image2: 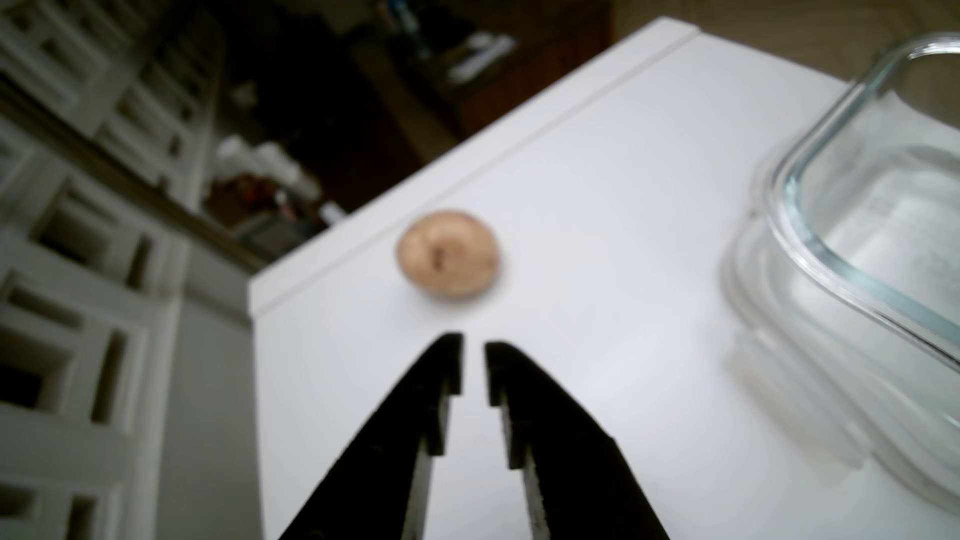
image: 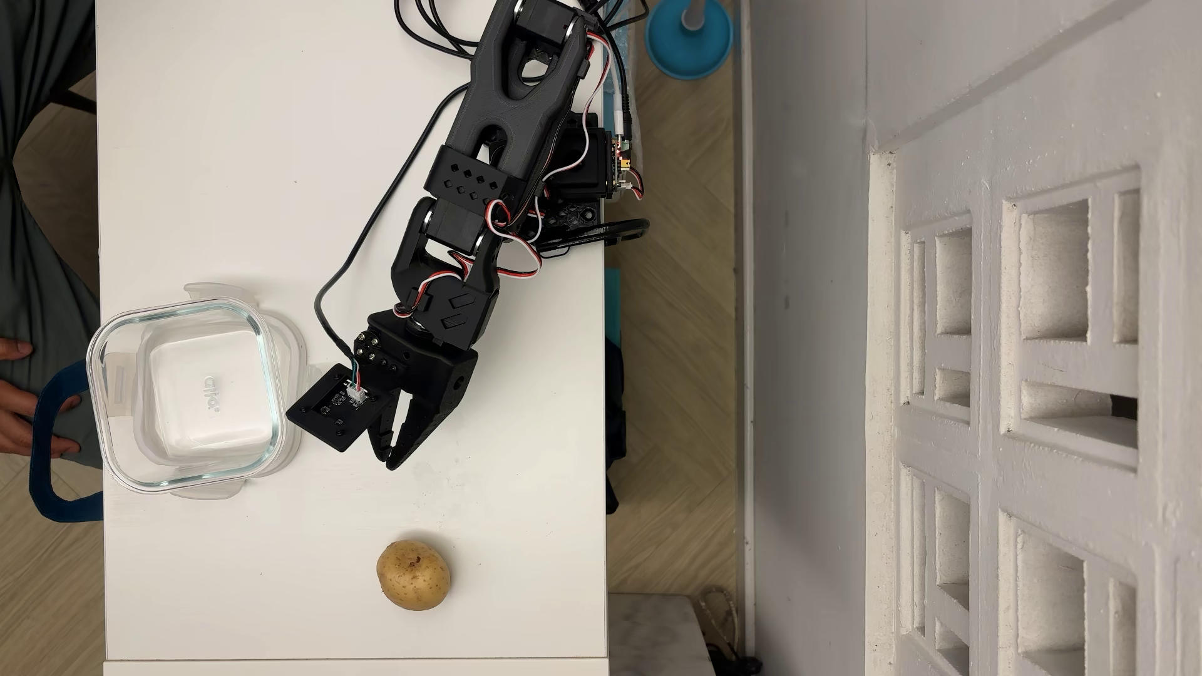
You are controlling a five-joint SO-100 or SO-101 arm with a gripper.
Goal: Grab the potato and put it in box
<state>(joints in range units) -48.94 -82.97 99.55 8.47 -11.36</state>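
The tan potato (image: 414, 575) with brown specks lies on the white table (image: 260, 162), near its lower edge in the overhead view. In the wrist view it shows blurred (image2: 448, 255), straight ahead of the fingertips. My black gripper (image: 387, 460) hangs above the table between box and potato, well short of the potato. Its jaws are nearly together with a thin gap and hold nothing, as the wrist view (image2: 474, 345) shows. The clear glass box (image: 123, 390) stands at the table's left edge in the overhead view and is empty. It appears at the right in the wrist view (image2: 810, 244).
The box sits on a translucent plastic lid (image: 293, 351) with clip tabs. A person's hand (image: 19, 416) rests just off the table beside the box. A black cable (image: 338, 273) loops over the table by the arm. The table's edge (image: 605, 455) is right of the gripper in the overhead view.
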